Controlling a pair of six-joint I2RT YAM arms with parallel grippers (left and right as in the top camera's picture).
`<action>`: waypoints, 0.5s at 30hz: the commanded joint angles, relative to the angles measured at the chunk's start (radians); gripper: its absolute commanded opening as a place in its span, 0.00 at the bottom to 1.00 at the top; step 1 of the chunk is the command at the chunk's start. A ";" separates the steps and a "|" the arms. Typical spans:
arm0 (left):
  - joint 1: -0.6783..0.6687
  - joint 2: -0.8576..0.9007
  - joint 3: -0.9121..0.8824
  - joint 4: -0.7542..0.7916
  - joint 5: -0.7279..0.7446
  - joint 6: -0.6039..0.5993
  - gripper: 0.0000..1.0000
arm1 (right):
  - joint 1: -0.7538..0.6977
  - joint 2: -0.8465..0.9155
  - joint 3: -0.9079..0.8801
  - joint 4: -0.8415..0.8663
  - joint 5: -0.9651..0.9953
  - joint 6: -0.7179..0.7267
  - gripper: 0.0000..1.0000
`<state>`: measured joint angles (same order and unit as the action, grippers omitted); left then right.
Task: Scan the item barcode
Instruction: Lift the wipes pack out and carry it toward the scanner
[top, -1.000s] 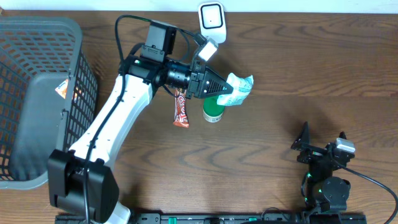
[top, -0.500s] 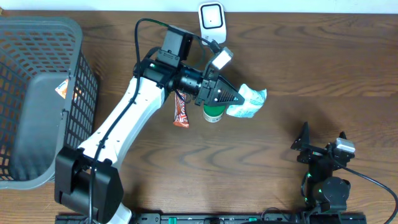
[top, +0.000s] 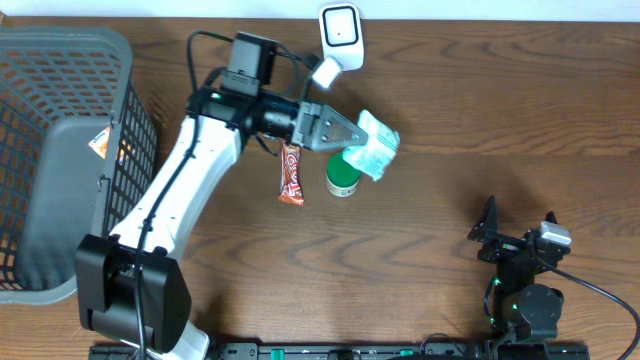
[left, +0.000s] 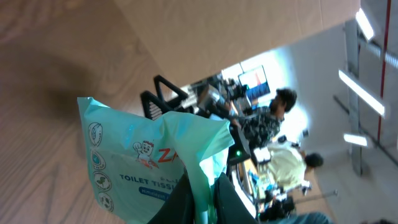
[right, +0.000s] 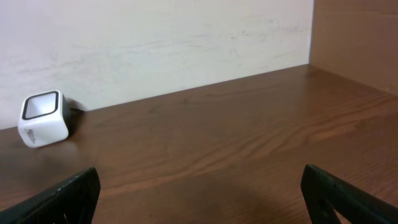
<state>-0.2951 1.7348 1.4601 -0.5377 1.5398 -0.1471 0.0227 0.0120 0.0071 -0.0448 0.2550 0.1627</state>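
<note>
- The tissue pack (top: 373, 152) is in the air above the table, just over a green-capped bottle (top: 343, 180). It is near the scanner (top: 341, 30) at the far edge but does not touch it.
- The left gripper (top: 352, 143) is closed tightly on one edge of the pack. The wrist view shows its printed front.
- The right gripper (top: 488, 230) rests fully spread and holds nothing.
- I judge the step to be presenting the pack. Next, the pack needs turning so that the barcode, which I cannot see, faces the scanner.
</note>
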 joint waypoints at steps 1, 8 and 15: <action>0.013 0.002 0.012 0.008 0.032 -0.048 0.08 | -0.003 -0.003 -0.002 -0.004 0.002 -0.014 0.99; 0.013 0.020 0.012 0.068 0.010 -0.027 0.07 | -0.003 -0.003 -0.002 -0.004 0.002 -0.014 0.99; 0.001 0.087 0.011 0.069 -0.457 -0.058 0.07 | -0.003 -0.003 -0.002 -0.004 0.002 -0.014 0.99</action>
<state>-0.2836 1.7737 1.4601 -0.4702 1.3907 -0.1780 0.0227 0.0120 0.0071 -0.0444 0.2550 0.1631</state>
